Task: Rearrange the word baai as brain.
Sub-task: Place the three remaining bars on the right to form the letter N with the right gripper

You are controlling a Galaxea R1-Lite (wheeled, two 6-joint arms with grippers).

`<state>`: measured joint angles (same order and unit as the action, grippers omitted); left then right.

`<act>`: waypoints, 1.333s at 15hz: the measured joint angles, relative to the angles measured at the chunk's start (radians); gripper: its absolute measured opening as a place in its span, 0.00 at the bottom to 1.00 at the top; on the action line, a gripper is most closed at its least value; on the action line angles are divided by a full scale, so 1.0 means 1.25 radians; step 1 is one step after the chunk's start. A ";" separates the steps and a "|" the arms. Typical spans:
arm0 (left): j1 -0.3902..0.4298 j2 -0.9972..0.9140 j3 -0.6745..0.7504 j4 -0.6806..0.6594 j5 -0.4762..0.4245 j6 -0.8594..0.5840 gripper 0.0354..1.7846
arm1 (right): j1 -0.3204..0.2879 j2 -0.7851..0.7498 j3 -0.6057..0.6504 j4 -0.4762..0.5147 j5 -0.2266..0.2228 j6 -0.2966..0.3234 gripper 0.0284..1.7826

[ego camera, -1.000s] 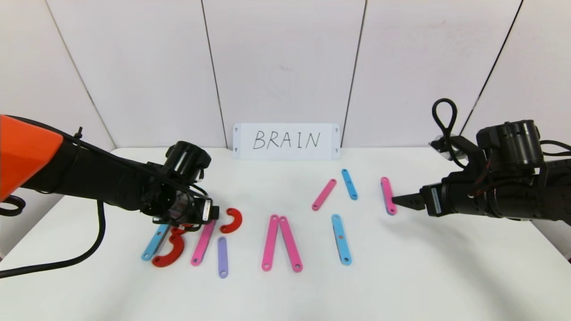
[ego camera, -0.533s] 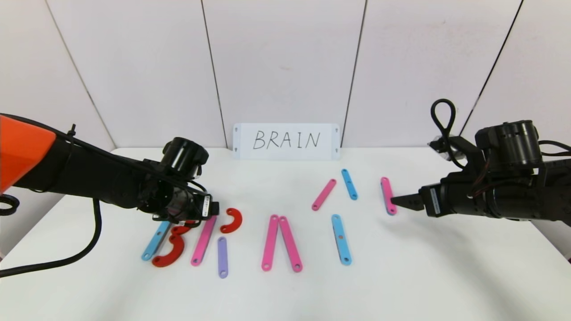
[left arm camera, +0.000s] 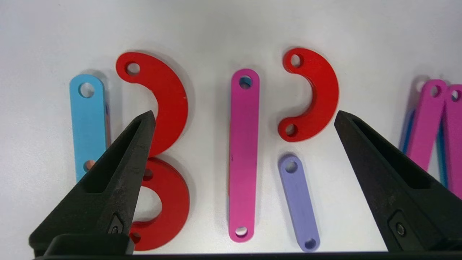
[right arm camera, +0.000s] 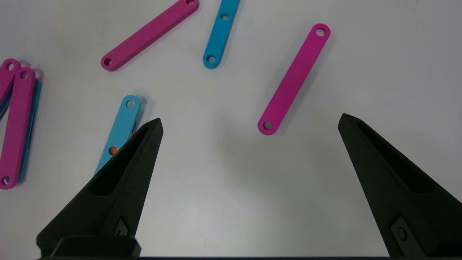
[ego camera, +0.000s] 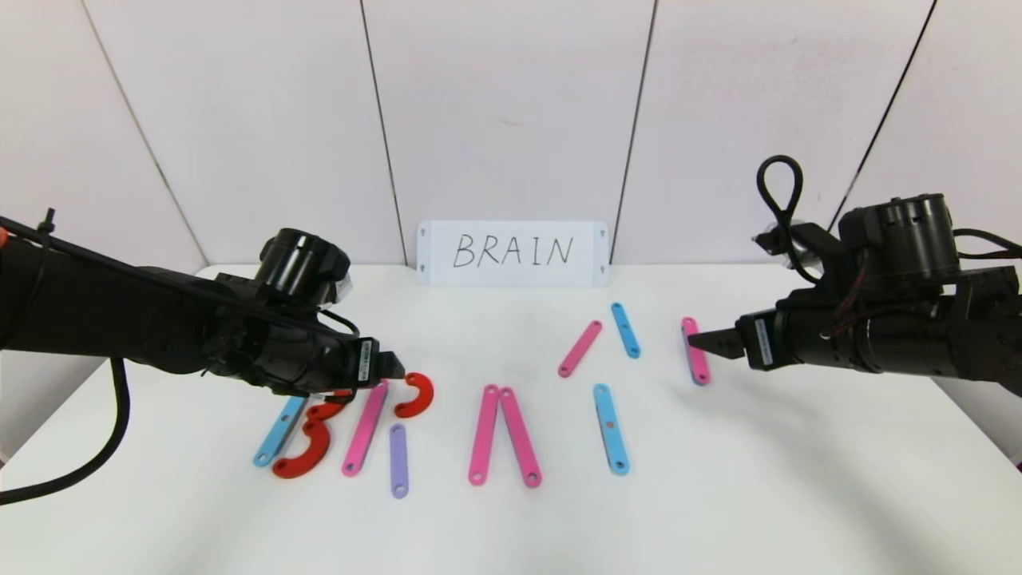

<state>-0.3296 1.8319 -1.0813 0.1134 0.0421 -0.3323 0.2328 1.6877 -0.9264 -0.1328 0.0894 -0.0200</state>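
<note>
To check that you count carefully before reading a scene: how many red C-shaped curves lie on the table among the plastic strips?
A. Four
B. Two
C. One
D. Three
D. The left wrist view shows three: two stacked beside the light-blue bar, the upper red curve above the lower red curve, and a third red curve apart, on the far side of the pink bar.
</note>
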 joint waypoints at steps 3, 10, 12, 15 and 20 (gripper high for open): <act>-0.001 -0.034 0.038 0.000 -0.047 -0.004 0.97 | 0.032 0.016 -0.047 0.009 -0.061 0.003 0.95; 0.066 -0.114 0.097 -0.009 -0.174 0.015 0.97 | 0.154 0.149 -0.222 0.057 -0.210 0.065 0.95; 0.104 -0.132 0.109 -0.030 -0.216 0.036 0.97 | 0.190 0.208 -0.279 0.061 -0.245 0.112 0.95; 0.125 -0.143 0.133 -0.074 -0.235 0.041 0.97 | 0.232 0.304 -0.375 0.061 -0.292 0.159 0.95; 0.132 -0.150 0.137 -0.075 -0.235 0.042 0.97 | 0.263 0.421 -0.504 0.150 -0.310 0.263 0.95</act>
<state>-0.1649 1.6447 -0.9096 0.0191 -0.2519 -0.2804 0.5619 2.2134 -1.5566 0.0553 -0.2987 0.3083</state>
